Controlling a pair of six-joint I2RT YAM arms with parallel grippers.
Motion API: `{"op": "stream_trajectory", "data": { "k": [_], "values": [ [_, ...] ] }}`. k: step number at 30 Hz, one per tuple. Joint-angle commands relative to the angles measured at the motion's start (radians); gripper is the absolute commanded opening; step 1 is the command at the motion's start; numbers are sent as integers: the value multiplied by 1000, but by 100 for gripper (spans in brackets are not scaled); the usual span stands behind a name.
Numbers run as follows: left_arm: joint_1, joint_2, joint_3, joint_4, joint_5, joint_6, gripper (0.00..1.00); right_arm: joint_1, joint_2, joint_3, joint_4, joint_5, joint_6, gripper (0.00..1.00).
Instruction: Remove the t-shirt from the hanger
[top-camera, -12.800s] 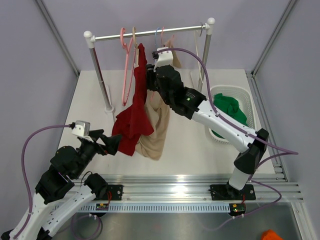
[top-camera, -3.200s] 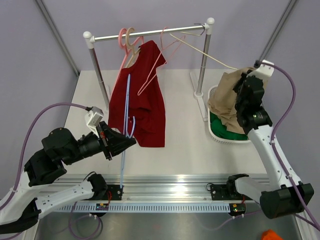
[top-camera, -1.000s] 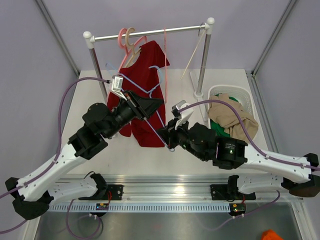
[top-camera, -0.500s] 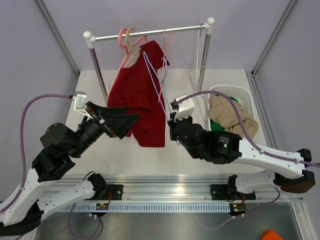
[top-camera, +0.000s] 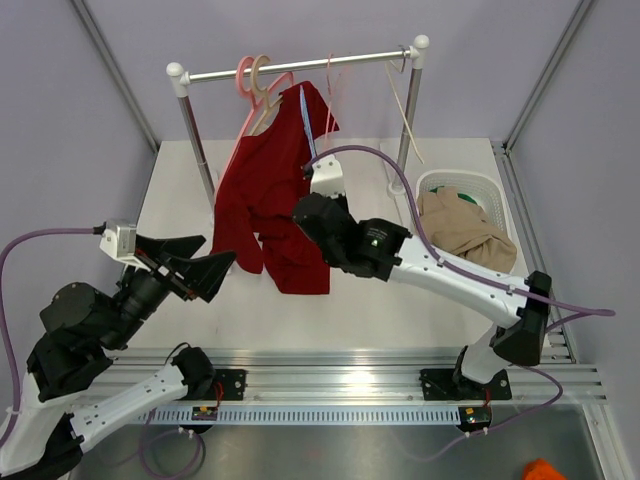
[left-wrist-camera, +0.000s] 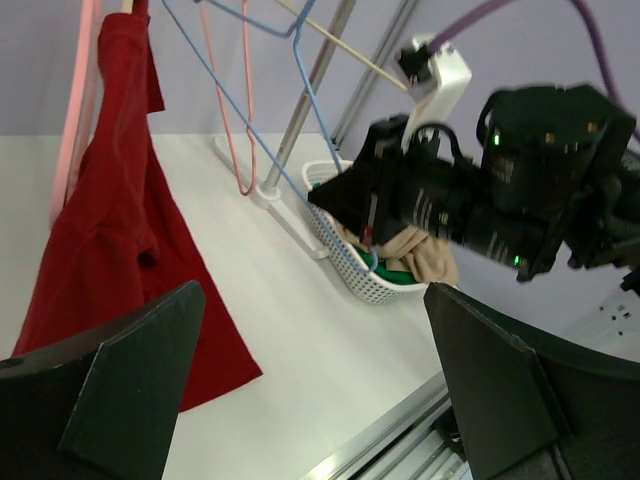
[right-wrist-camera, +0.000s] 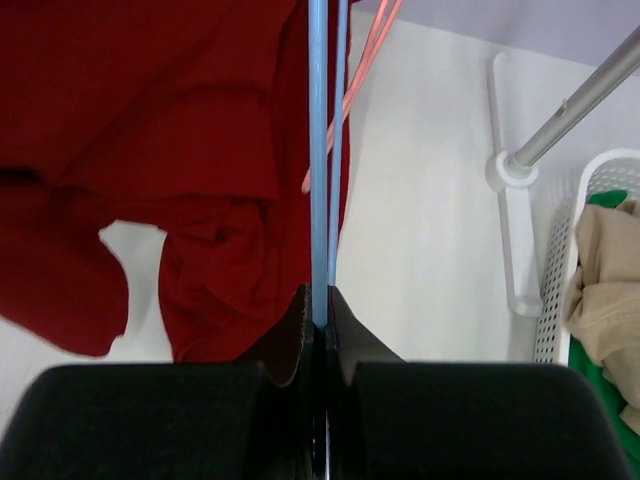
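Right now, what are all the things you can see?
Clothes rail: one, silver, far side of the table.
Red t-shirt: one, hanging from the rail's left part.
Blue hanger: one, beside the t-shirt.
Other hangers: a few, pink and pale, on the rail.
Laundry basket: one, white, on the right.
Beige garment: one, in the basket.
Green garment: one, under the beige one.
Table: one, white.
Left tool: black, open, holding nothing.
Right tool: black, shut on the blue hanger.

The t-shirt (top-camera: 275, 200) hangs under the rail (top-camera: 215, 71), left of the basket (top-camera: 458, 177) (clothes (top-camera: 465, 225) inside).
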Motion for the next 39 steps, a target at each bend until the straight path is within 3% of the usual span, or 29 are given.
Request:
{"op": "stream_trajectory", "data": {
  "k": [1, 13, 18, 25, 33, 37, 38, 39],
  "values": [
    [1, -32, -26, -24, -63, 61, 99, -65, 44, 128, 62, 15, -48, 0],
    [1, -115, -141, -6, -256, 133, 99, -213, 226, 264, 246, -66, -203, 0],
    [1, -140, -195, 22, -225, 133, 99, -238, 286, 320, 243, -100, -205, 0],
    [1, -140, -229, 31, -196, 122, 99, -276, 315, 273, 259, -161, -163, 0],
    [12, -144, -245, 40, -184, 122, 99, -284, 260, 224, 246, -169, -144, 5],
    [18, -146, -250, 42, -179, 121, 99, -284, 234, 207, 237, -169, -140, 26],
    [19, -146, -252, 42, -179, 121, 99, -284, 229, 201, 239, -167, -140, 38],
    [21, -149, -252, 40, -178, 119, 99, -284, 222, 189, 233, -169, -136, 43]
  ]
}}
